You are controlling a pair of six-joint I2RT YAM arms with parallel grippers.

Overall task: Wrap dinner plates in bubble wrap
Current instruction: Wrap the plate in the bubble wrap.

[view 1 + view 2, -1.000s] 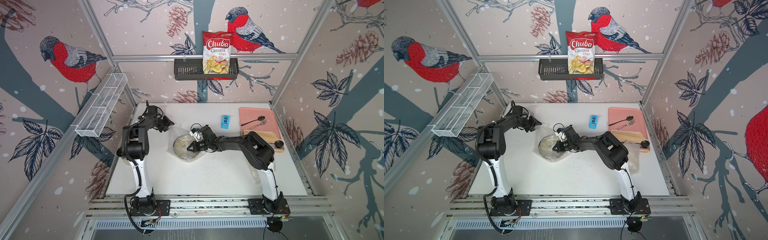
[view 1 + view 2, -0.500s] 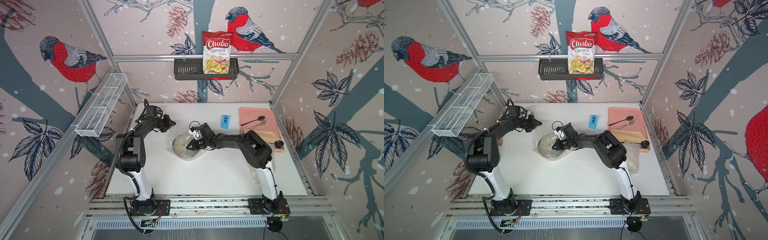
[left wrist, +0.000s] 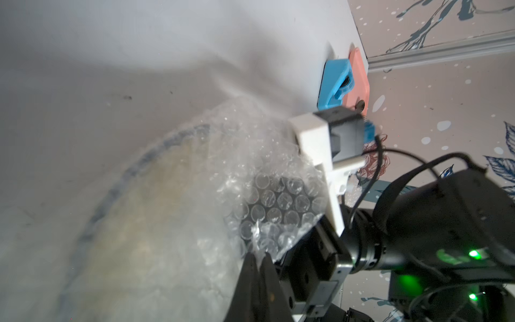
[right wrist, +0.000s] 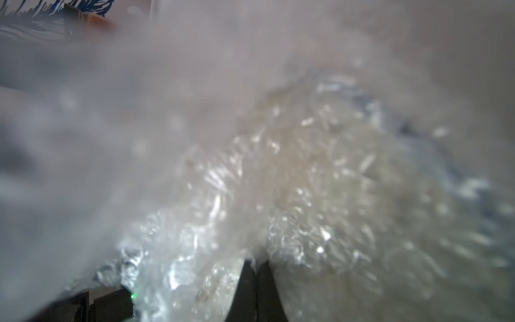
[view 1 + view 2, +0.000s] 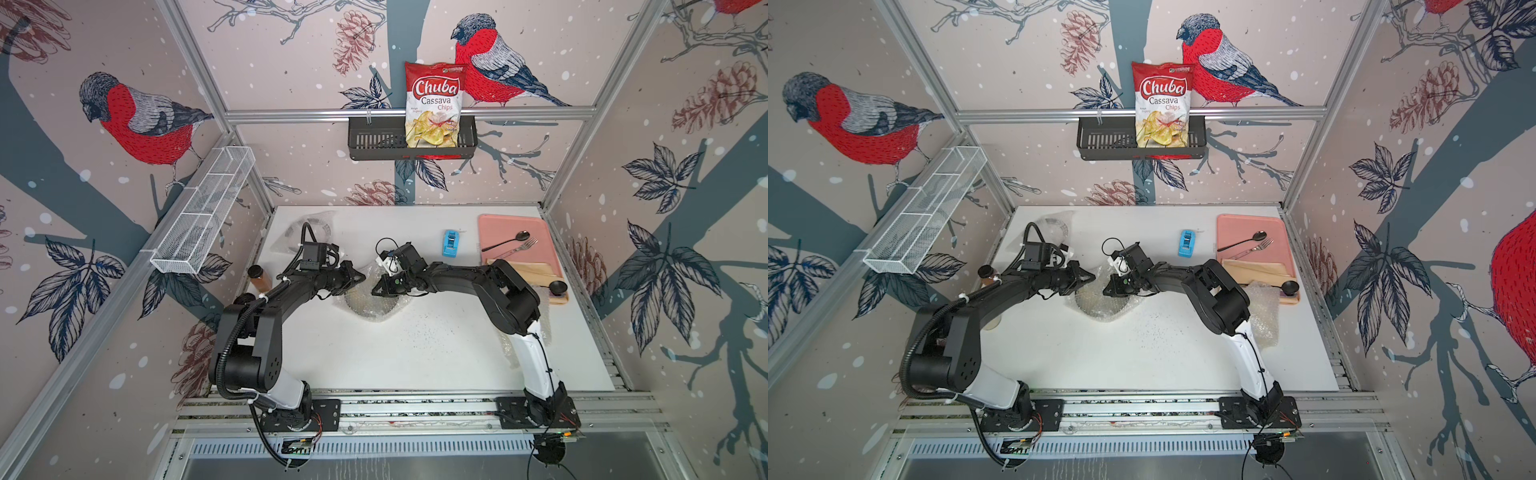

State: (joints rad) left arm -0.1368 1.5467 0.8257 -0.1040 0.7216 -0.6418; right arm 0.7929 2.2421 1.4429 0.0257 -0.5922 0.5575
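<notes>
Step in hand: folding the bubble wrap (image 3: 267, 200) over a plate (image 5: 368, 303). The plate lies flat on the desk (image 5: 415, 353), middle, a little left of centre. Its cream face and dark rim show through film that already covers most of it in both top views.

Left tool (image 3: 257, 260): fingers together, clamped on a thin edge of the wrap at the plate's far-left side. Right tool (image 4: 255, 264): fingers together too. A scrap of film looks pinched at the tips, but that wrist view is badly blurred, so the grip is likely, not sure. From above the two tools sit nearly tip to tip over the plate's far edge, with a bunched flap of wrap standing up between them.

Judged about midway on this plate: the far flap is raised and not laid down, and loose film sticks out on the near side.

Next move calls for carrying the flap toward the near side and lowering it across the plate's face. Both tools should travel together so the film neither tears nor slips from the pinch, and the plate isn't dragged.

A spare sheet (image 5: 1262, 311) lies at the right beside the right arm, near the pink tray (image 5: 515, 226), probably for another plate.
</notes>
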